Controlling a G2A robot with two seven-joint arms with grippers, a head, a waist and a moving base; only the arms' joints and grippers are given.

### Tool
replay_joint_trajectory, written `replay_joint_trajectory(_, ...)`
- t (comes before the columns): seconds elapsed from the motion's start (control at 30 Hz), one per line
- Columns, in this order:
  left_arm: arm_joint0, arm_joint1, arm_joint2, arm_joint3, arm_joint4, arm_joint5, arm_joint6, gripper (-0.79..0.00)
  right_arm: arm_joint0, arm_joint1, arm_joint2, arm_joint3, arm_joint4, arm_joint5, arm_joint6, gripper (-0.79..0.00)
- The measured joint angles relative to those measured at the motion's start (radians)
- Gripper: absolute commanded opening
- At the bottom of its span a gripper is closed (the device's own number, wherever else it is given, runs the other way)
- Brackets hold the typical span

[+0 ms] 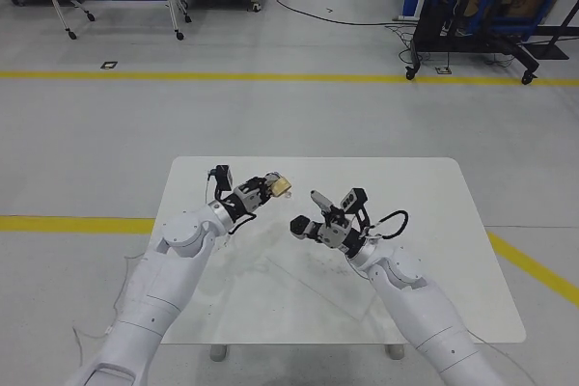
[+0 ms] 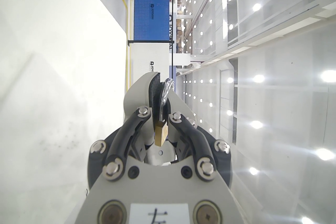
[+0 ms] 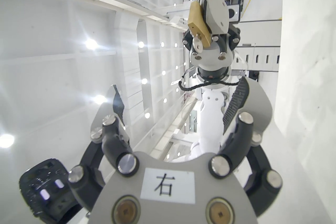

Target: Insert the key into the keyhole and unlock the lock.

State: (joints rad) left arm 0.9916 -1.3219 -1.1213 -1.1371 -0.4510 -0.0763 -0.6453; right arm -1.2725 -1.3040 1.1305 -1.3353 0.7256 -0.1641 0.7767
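Note:
My left gripper [image 2: 161, 84] is shut on a brass padlock [image 2: 160, 134], with the silver shackle [image 2: 166, 93] pinched between its pads, held above the white table [image 1: 415, 193]. In the top view the padlock [image 1: 281, 184] sticks out of the left gripper [image 1: 268, 186] toward the right arm. My right gripper [image 3: 178, 89] stands open and empty, a short way from the padlock [image 3: 199, 22], facing its bottom end. A small silver piece [image 3: 197, 44], seemingly the key, juts from that end. In the top view the right gripper [image 1: 309, 214] hovers over the table's middle.
The table's bare surface [image 1: 270, 309] stretches around both arms. Yellow floor lines [image 1: 270, 75] run behind and beside the table. A dark wheeled frame [image 1: 473, 43] stands far back on the right.

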Motion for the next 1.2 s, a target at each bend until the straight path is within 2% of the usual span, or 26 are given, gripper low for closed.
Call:
replay_joint_trajectory(0.13, -0.007, -0.004, 0.012, 0.005, 0.006, -0.016, -0.01, -0.785, 0.023, -0.003, -0.018, 0.026, 0.023, 0.06, 0.043, -0.511)
replay_joint_trajectory(0.2, -0.007, -0.004, 0.015, 0.005, 0.013, -0.024, -0.014, -0.785, 0.038, -0.008, -0.029, 0.047, 0.028, 0.062, 0.037, -0.536)
replay_joint_trajectory(0.43, -0.002, -0.003, 0.011, 0.006, 0.021, -0.026, -0.022, -0.785, 0.063, -0.017, -0.036, 0.093, 0.053, 0.051, 0.009, -0.523)
replay_joint_trajectory(0.67, -0.005, -0.003, 0.014, -0.005, 0.037, -0.013, -0.031, -0.785, 0.073, -0.018, -0.025, 0.103, 0.059, 0.062, -0.004, -0.545)
replay_joint_trajectory(0.87, -0.011, -0.005, 0.027, -0.014, 0.053, 0.0, -0.033, -0.785, 0.08, -0.019, -0.022, 0.11, 0.055, 0.081, -0.024, -0.637)
replay_joint_trajectory(0.9, -0.013, -0.006, 0.029, -0.014, 0.057, 0.002, -0.034, -0.785, 0.081, -0.019, -0.021, 0.111, 0.055, 0.083, -0.025, -0.693)
replay_joint_trajectory(0.93, -0.014, -0.006, 0.03, -0.015, 0.059, 0.004, -0.035, -0.785, 0.082, -0.019, -0.021, 0.112, 0.055, 0.085, -0.026, -0.782)
replay_joint_trajectory(1.2, -0.018, -0.007, 0.036, -0.019, 0.076, -0.009, -0.042, -0.785, 0.083, -0.021, -0.005, 0.119, 0.101, 0.106, -0.004, -0.785)
